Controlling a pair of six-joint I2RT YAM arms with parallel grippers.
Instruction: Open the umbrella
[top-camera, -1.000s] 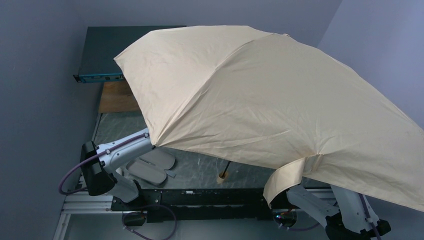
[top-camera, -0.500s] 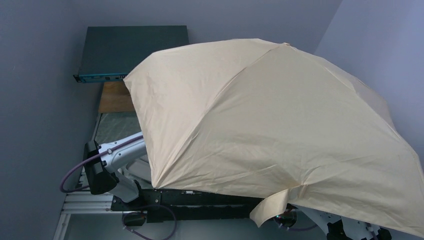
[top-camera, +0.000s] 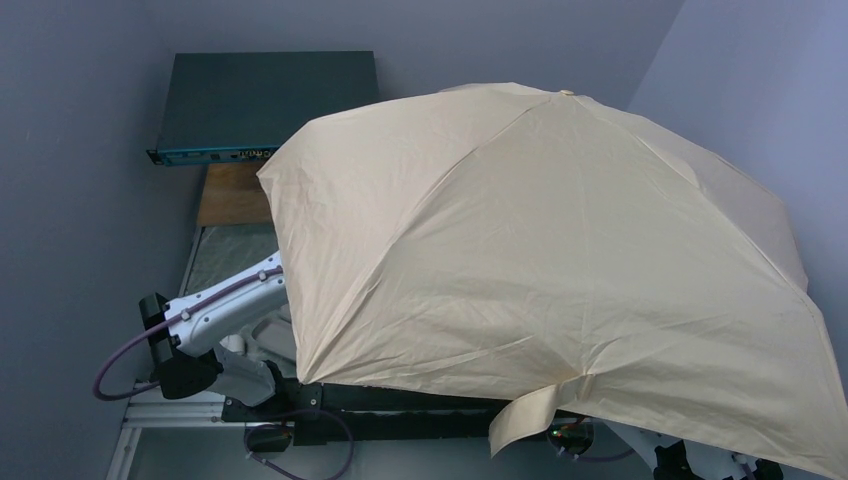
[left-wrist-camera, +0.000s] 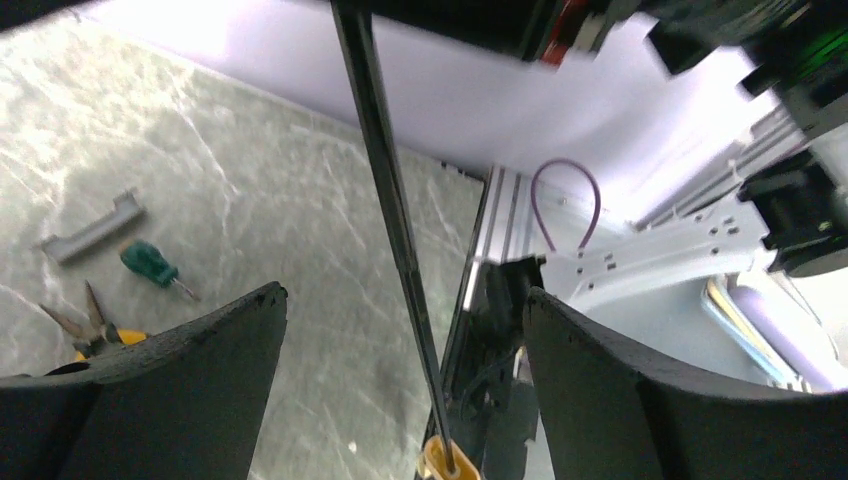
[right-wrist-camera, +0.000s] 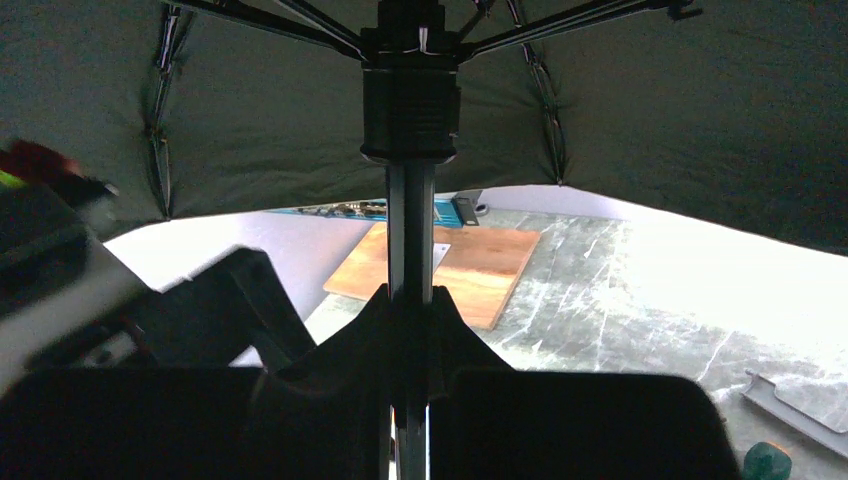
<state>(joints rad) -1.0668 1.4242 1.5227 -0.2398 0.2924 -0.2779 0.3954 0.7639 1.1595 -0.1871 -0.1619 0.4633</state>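
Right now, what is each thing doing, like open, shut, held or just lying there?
umbrella, open, canopy spread wide.
strap, undone, hanging loose from the canopy edge.
left gripper, jaws wide open either side of the shaft, not touching it.
right gripper, jaws shut on the umbrella's shaft.
pliers, lying on the table.
screwdriver, lying on the table.
wooden board, lying flat.
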